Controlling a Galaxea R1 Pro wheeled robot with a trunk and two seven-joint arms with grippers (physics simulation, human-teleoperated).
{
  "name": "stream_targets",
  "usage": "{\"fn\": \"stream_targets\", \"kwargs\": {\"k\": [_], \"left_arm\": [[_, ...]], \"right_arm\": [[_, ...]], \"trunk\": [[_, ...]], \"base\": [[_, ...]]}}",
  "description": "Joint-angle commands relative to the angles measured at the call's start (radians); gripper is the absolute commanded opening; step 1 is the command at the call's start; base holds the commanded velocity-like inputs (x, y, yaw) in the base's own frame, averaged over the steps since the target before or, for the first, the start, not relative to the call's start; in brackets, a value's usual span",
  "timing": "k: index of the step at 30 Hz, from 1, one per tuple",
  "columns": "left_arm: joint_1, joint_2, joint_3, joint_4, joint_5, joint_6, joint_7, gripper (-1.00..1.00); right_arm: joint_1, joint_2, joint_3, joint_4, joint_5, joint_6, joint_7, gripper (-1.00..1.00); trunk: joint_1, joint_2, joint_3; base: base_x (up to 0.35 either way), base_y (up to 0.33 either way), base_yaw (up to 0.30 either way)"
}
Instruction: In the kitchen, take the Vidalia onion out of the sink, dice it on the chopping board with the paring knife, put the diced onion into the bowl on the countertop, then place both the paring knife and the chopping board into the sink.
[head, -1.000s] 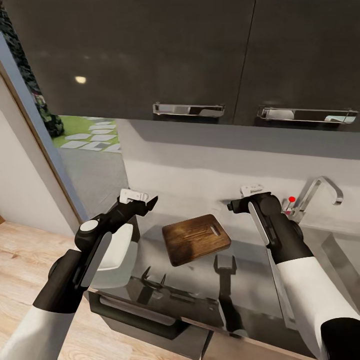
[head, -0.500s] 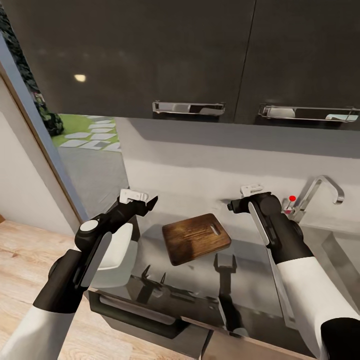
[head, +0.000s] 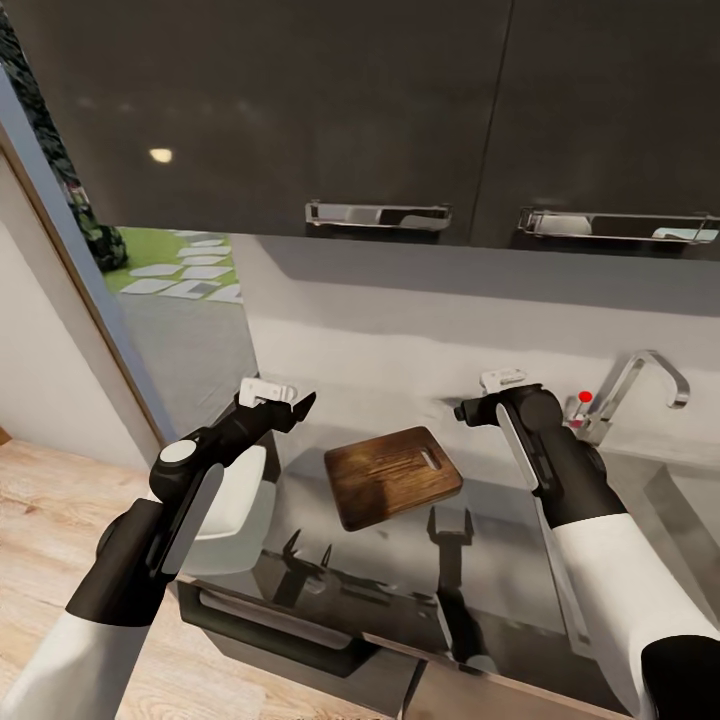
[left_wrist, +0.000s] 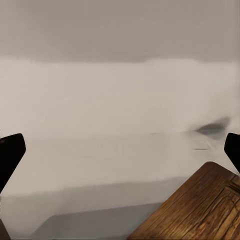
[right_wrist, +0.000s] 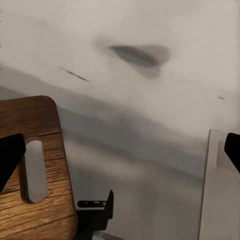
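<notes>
Dark upper cabinets (head: 300, 110) above, pale backsplash behind, grey countertop (head: 500, 540) below with the chopping board (head: 392, 477) lying flat at its middle, slot handle toward the tap (head: 640, 385). White bowl (head: 232, 510) at the counter's left end, partly hidden behind the left forearm. Sink (head: 690, 500) at the far right, cut off by the frame edge; basin floor out of sight, so no telling where the Vidalia onion lies, and no sign of the paring knife either. Left gripper (head: 285, 400) raised above the counter between bowl and board, fingers spread wide, nothing between them. Right gripper (head: 497, 385) raised between board and tap, tips at both margins of the right wrist view, so wide apart and empty too. Step in hand, by judgement: fetching the onion from the sink. Best done by shifting or turning toward the right first to bring the basin into view, then lowering the right arm clear of the tap spout, keeping the jaws wide, and closing gently across the onion's widest part to stop a round thing squirting out.
</notes>
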Motion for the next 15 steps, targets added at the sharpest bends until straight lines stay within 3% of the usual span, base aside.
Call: {"fn": "stream_targets", "kwargs": {"k": [1,15], "left_arm": [[-0.001,0.001,-0.001,-0.001,0.006,0.006,0.0,1.0],[-0.001,0.001,-0.001,-0.001,0.006,0.008,0.0,1.0]], "right_arm": [[-0.001,-0.001,0.002,-0.001,0.0,0.005,-0.002,1.0],[-0.001,-0.001,0.003,-0.001,-0.001,0.005,-0.002,1.0]], "trunk": [[0.001,-0.002,-0.003],[0.001,-0.002,-0.016]], "base": [[0.0,0.0,0.062],[0.0,0.0,0.039]]}}
